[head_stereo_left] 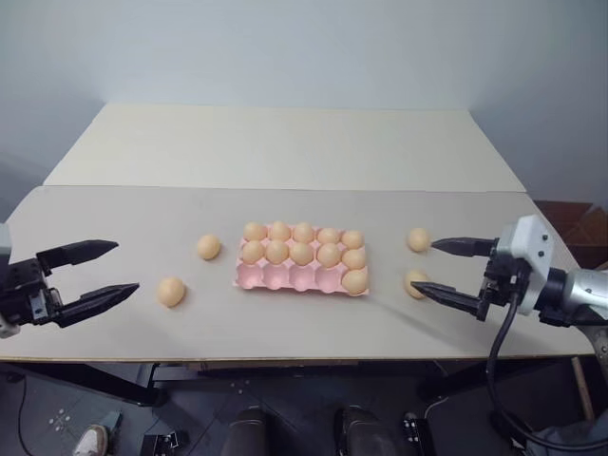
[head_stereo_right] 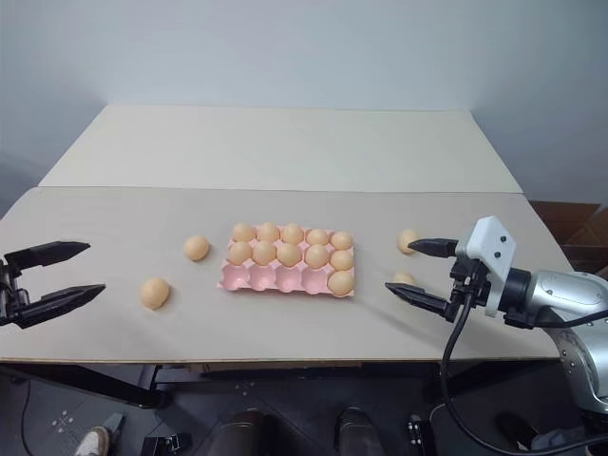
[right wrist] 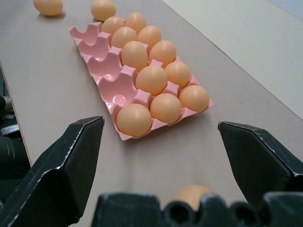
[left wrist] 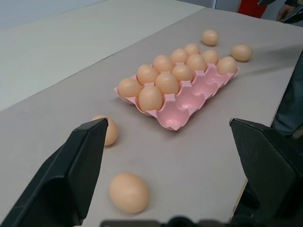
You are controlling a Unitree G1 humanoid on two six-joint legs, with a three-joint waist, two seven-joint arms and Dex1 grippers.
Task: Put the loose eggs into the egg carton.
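The pink egg carton (head_stereo_left: 256,278) lies mid-table. Its two back rows are full of eggs, and the front row holds one egg (head_stereo_left: 355,280) at its right end. Two loose eggs (head_stereo_left: 208,247) (head_stereo_left: 171,291) rest on the table left of the carton, and two more (head_stereo_left: 418,239) (head_stereo_left: 415,283) lie to its right. My left gripper (head_stereo_left: 126,266) hovers open just left of the nearer left egg. My right gripper (head_stereo_left: 424,267) is open too, its fingertips close to the two right eggs. In the right wrist view one egg (right wrist: 191,194) sits low between the fingers.
The grey table (head_stereo_left: 285,328) has its front edge close below both grippers. A second, cream table (head_stereo_left: 285,142) adjoins it at the back. A red-brown box (head_stereo_left: 575,223) stands beyond the right end.
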